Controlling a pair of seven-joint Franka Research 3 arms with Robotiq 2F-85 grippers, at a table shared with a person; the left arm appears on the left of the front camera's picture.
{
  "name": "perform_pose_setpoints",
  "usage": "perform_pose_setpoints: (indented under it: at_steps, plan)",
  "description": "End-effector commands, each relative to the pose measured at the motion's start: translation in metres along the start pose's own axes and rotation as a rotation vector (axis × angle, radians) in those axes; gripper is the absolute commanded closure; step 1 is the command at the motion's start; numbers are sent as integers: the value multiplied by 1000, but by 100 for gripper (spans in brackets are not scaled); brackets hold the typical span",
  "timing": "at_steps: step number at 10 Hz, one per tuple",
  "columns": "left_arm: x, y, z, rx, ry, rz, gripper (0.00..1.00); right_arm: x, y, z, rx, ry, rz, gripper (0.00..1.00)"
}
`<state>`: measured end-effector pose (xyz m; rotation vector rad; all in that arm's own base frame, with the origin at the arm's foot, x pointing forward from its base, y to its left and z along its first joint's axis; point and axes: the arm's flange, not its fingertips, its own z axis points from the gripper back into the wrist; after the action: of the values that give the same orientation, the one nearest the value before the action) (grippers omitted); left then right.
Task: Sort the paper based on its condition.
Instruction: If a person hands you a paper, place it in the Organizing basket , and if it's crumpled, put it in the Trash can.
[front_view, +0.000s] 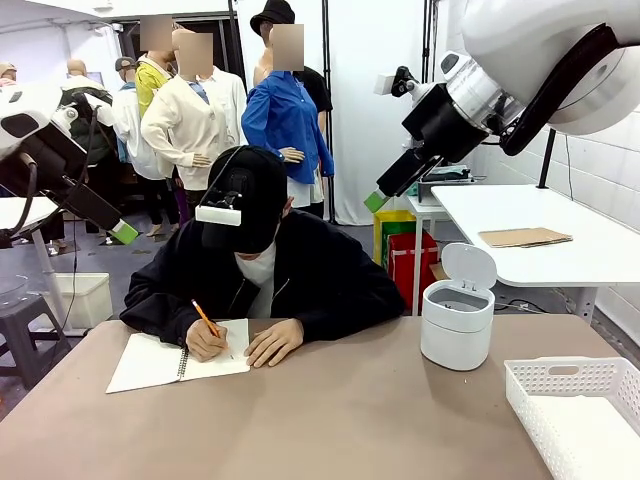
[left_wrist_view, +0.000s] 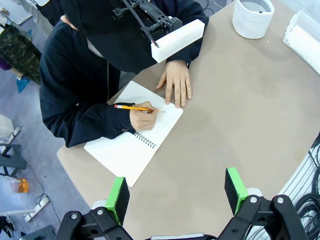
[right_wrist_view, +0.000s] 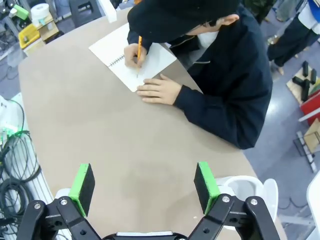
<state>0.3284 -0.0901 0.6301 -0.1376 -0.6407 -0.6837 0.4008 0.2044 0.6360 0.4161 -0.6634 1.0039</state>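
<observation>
Both left gripper (left_wrist_view: 176, 187) and right gripper (right_wrist_view: 144, 180) hung jaws apart, empty (notebook (left_wrist_view: 120, 152) ahead of the left one, long axis slanting away rightward).

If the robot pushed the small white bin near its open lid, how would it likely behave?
The white bin looks like light plastic, so a high push would probably tip it rather than slide it. Its raised lid seems hinged and may flap shut if bumped.

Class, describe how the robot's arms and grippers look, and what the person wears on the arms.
The left arm and right arm are white with black sections; the left gripper and right gripper are black, fingers padded green. The person's sleeves are black.
</observation>
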Motion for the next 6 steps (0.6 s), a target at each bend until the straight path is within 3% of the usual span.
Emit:
perform_pose_setpoints:
  at_steps: [1, 6]
  plan:
    - [0, 0, 1, 5, 1, 1, 0, 1, 0, -1, 0, -6, 1, 0]
    - [0, 0, 1, 5, 1, 1, 0, 1, 0, -1, 0, -6, 1, 0]
